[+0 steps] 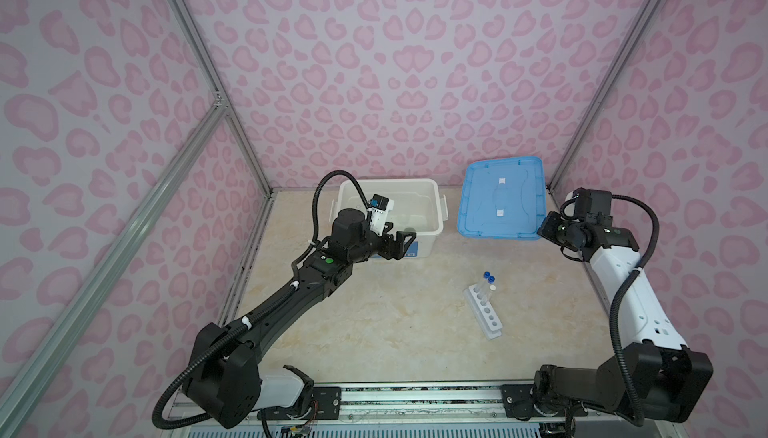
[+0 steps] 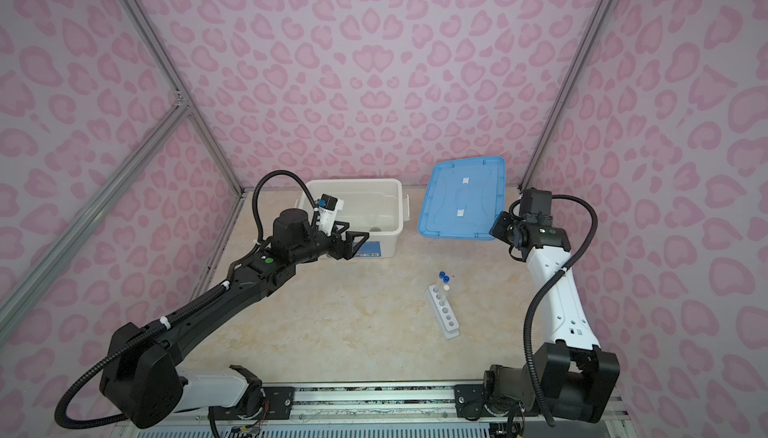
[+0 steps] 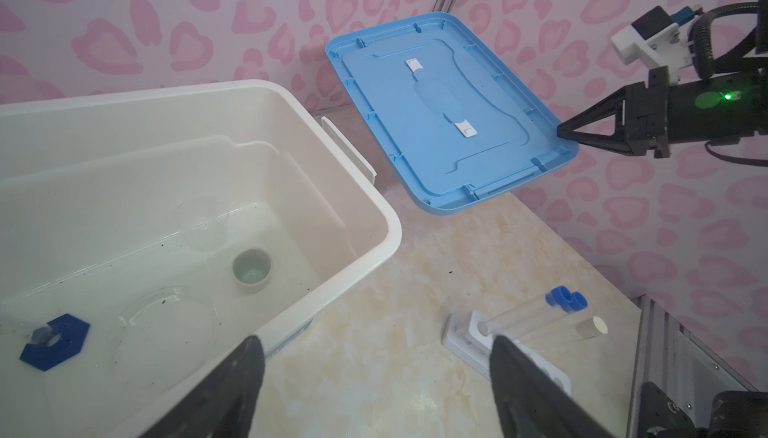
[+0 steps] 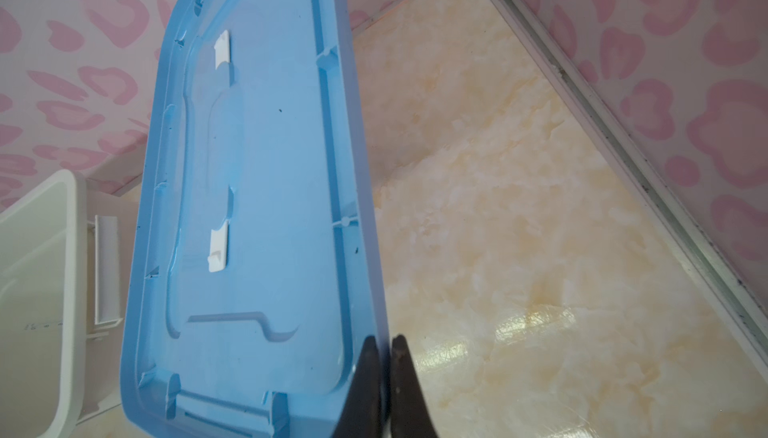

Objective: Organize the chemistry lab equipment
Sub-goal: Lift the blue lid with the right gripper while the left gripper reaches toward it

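A white six-hole rack [image 1: 485, 313] lies on the table right of centre, holding capped test tubes [image 1: 487, 280] at its far end. The left wrist view shows the same rack [image 3: 465, 338] and tubes [image 3: 536, 311]. In the white bin [image 3: 395, 232] lie a tiny white cup [image 3: 251, 269], a clear round dish [image 3: 166, 323] and a blue-based clear cylinder [image 3: 54, 340]. My left gripper [image 1: 401, 244] hangs open and empty at the bin's front rim. My right gripper [image 4: 384, 340] is shut on the rim of the blue lid [image 4: 249, 207], held up off the table.
The bin [image 1: 415, 232] stands at the back centre with the lid [image 1: 500, 199] tilted to its right near the back wall. Aluminium frame posts line the table's sides. A rail runs along the front edge.
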Action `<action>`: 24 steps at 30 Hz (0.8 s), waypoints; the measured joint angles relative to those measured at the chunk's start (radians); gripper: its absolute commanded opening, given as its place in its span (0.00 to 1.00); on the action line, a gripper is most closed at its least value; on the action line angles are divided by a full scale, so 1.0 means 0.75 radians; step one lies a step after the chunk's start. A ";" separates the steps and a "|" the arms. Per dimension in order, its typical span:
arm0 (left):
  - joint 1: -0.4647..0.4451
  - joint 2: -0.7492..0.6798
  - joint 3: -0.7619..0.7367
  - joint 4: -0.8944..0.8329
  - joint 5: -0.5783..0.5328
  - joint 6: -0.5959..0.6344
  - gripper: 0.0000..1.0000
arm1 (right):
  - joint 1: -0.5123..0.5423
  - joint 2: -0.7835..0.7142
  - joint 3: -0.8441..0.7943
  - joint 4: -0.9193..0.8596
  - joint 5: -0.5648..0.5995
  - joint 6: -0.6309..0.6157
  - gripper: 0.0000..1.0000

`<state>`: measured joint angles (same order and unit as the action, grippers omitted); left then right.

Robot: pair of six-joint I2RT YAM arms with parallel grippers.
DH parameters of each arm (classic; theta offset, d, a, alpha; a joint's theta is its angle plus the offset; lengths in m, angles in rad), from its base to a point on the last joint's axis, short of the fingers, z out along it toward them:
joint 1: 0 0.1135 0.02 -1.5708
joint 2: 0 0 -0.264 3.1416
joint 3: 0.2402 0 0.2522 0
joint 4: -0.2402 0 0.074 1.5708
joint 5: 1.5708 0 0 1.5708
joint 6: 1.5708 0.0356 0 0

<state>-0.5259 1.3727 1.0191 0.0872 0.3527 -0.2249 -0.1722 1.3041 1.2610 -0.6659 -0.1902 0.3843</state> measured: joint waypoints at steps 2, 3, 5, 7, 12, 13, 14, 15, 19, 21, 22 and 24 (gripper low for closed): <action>-0.005 0.050 0.043 0.025 0.012 -0.022 0.88 | -0.001 -0.028 0.027 -0.021 0.001 -0.002 0.00; -0.009 0.079 0.070 0.037 0.023 -0.034 0.87 | -0.001 -0.043 0.040 -0.029 0.000 -0.004 0.00; -0.018 0.135 0.115 0.069 0.045 -0.062 0.88 | -0.001 -0.068 0.058 -0.044 -0.003 -0.004 0.00; -0.034 0.195 0.168 0.091 0.067 -0.088 0.90 | -0.001 -0.096 0.081 -0.068 -0.019 -0.005 0.00; -0.079 0.336 0.314 0.144 0.130 -0.138 0.90 | 0.001 -0.149 0.132 -0.113 -0.074 -0.014 0.00; -0.081 0.358 0.336 0.157 0.147 -0.155 0.90 | 0.003 -0.157 0.141 -0.119 -0.087 -0.014 0.00; -0.082 0.378 0.356 0.168 0.158 -0.174 0.90 | 0.003 -0.166 0.147 -0.120 -0.102 -0.014 0.00; -0.082 0.398 0.375 0.178 0.158 -0.198 0.90 | 0.005 -0.174 0.149 -0.120 -0.119 -0.013 0.00; -0.082 0.481 0.474 0.208 0.189 -0.257 0.90 | 0.031 -0.194 0.161 -0.138 -0.168 -0.003 0.00; -0.082 0.521 0.510 0.233 0.210 -0.286 0.90 | 0.045 -0.207 0.173 -0.147 -0.186 -0.002 0.00; -0.084 0.542 0.524 0.244 0.219 -0.306 0.90 | 0.048 -0.212 0.180 -0.151 -0.194 -0.001 0.00; -0.084 0.576 0.546 0.258 0.242 -0.341 0.90 | 0.057 -0.217 0.188 -0.152 -0.201 0.001 0.00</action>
<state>-0.5892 1.8046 1.4288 0.2810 0.5343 -0.4808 -0.1291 1.1416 1.4021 -0.7799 -0.3408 0.3847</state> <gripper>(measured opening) 0.905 0.049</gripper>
